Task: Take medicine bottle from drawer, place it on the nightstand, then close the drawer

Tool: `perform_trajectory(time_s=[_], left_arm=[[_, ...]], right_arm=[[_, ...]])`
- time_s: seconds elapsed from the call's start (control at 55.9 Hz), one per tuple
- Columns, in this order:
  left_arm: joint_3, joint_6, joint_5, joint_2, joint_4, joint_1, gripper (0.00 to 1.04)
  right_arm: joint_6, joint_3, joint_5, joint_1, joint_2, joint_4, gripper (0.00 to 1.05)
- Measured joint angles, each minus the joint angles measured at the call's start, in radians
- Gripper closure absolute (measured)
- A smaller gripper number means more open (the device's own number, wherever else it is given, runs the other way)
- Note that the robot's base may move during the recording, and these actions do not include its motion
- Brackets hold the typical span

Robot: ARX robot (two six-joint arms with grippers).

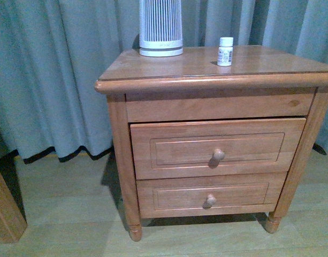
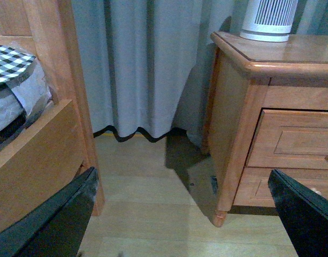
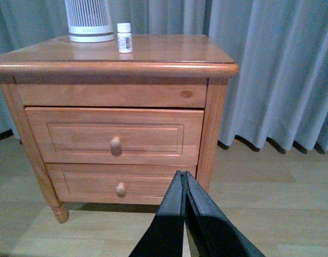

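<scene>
Upright medicine bottle (image 1: 225, 51), small, white, labelled, screw-capped, on nightstand (image 1: 174, 64)

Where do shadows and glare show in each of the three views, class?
Front view: the nightstand top shows soft glare, and the medicine bottle casts a small shadow beside it. Left wrist view: a dark shadow on the floor beside the cabinet; the left hand is blurred. Right wrist view: the glossy top reflects the ribbed device.

The medicine bottle (image 3: 124, 37) stands upright on the nightstand (image 3: 169, 53); the right hand (image 3: 184, 182) is pressed closed.
</scene>
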Motion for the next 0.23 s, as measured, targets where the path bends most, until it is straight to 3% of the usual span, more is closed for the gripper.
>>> perform_trajectory(time_s=[0.125, 0.233], left_arm=[[0.0, 0.0, 0.0, 0.0, 0.0, 0.0, 0.06], [0.0, 0.0, 0.0, 0.0, 0.0, 0.0, 0.06]], right_arm=[[0.0, 0.0, 0.0, 0.0, 0.0, 0.0, 1.01], [0.0, 0.0, 0.0, 0.0, 0.0, 0.0, 0.81]])
